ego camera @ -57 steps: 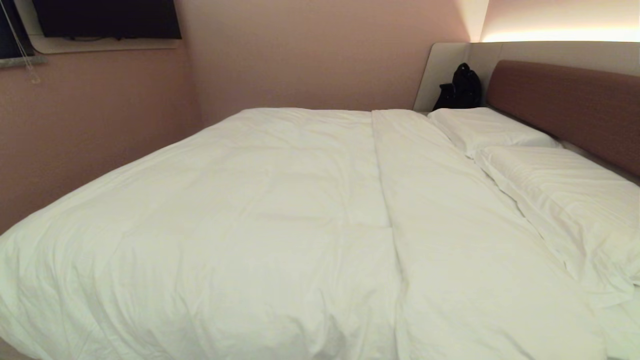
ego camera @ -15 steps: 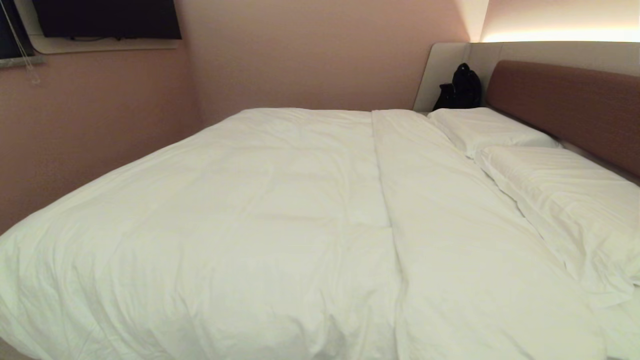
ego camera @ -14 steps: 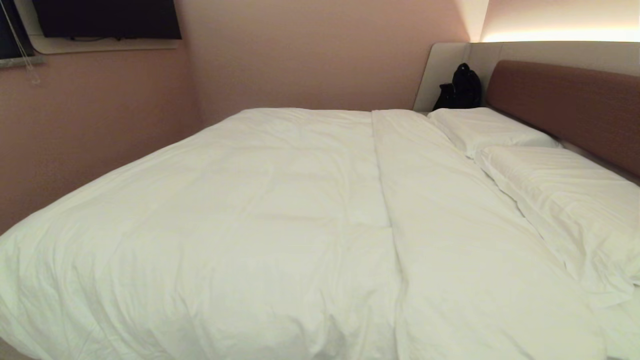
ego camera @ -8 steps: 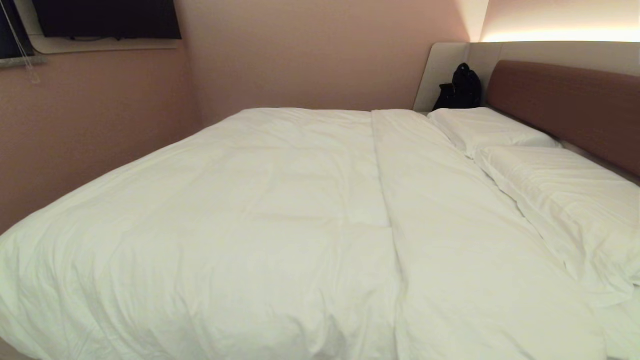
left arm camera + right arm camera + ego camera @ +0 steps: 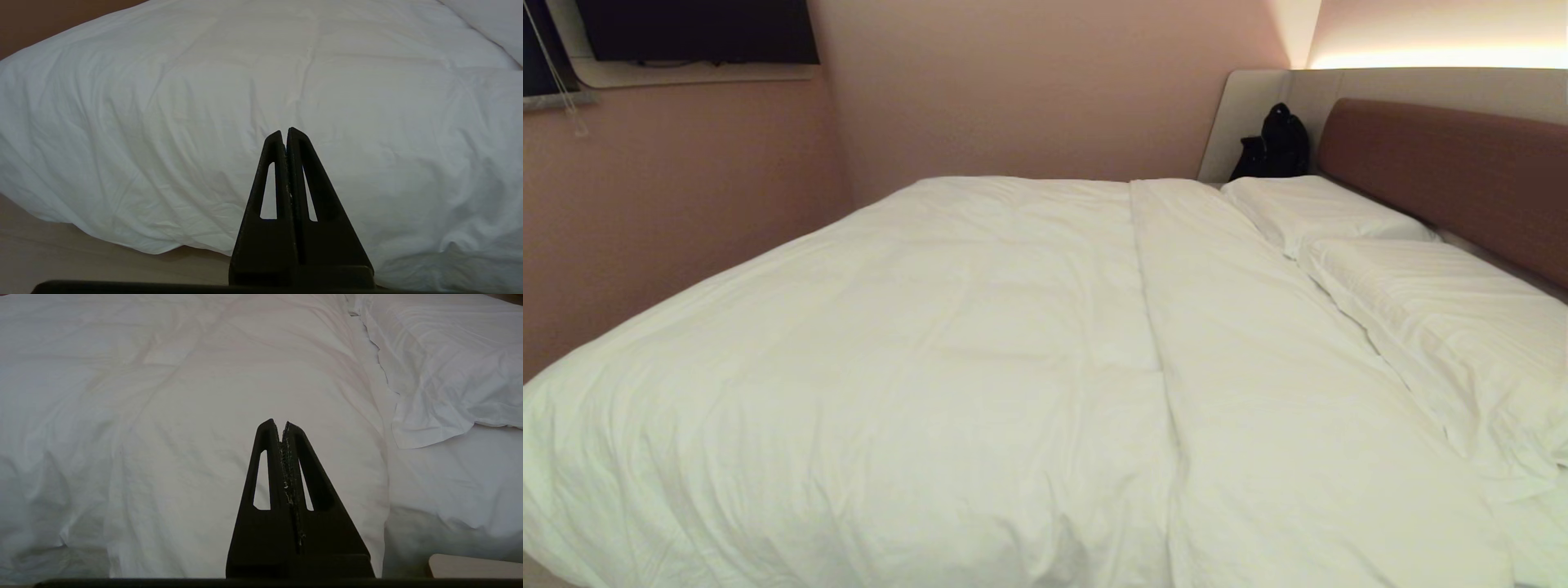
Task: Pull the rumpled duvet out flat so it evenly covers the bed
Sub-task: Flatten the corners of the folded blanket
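Claws, left (image 5: 284, 131) and right (image 5: 278, 424), both pressed together and empty, hang just off the near side; the puffy white creased duvet (image 5: 947, 359) lies ahead, running leftward from the folded band.

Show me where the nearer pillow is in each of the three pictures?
Head view: the nearer pillow lies at the right, before the headboard.
Left wrist view: only a white pillow corner shows at the upper right edge; which pillow, I cannot tell.
Right wrist view: it fills the upper right, beyond the shut right gripper.
Shared landmark: the duvet, whose edge runs beside the pillow.
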Tool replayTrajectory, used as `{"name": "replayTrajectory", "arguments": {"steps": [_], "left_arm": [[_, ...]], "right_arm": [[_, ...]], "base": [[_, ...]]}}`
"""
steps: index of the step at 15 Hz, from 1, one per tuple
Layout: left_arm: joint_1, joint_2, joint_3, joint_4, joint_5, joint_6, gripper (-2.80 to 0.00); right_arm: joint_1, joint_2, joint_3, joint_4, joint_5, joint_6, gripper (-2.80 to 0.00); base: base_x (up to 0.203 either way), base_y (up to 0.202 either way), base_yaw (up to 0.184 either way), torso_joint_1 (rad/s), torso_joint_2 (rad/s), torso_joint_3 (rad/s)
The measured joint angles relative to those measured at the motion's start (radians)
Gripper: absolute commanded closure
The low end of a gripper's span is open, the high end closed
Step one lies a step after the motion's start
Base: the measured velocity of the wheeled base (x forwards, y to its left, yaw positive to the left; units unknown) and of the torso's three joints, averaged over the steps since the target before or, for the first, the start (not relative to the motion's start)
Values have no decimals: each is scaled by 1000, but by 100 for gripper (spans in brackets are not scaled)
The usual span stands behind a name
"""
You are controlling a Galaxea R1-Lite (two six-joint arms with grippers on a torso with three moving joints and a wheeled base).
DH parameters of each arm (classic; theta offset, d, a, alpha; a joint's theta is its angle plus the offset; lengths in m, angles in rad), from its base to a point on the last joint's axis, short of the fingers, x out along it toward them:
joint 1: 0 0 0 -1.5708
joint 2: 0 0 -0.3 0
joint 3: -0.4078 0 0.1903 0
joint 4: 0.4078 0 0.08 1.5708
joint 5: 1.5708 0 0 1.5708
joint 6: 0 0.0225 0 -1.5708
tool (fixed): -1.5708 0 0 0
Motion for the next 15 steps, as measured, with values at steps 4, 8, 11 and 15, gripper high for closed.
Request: {"name": "replayTrajectory", "arguments": {"steps": [4, 8, 11, 15], "left_arm": [[0, 0, 0, 0, -1, 0, 0], [0, 0, 0, 0, -1, -1, 0], [2, 0, 0, -1, -2, 1, 0], [0, 0, 0, 0, -1, -3, 0]], "right_arm": [[0, 0, 0, 0, -1, -1, 0], [0, 0, 0, 0, 0, -1, 0], [2, 0, 0, 0, -1, -1, 0], [0, 0, 0, 0, 0, -1, 0]], "base": [[0, 0, 0, 0, 0, 0], [0, 0, 0, 0, 0, 0], [1, 36, 0, 0, -1, 1], [0, 192, 0, 1, 4, 5]]}}
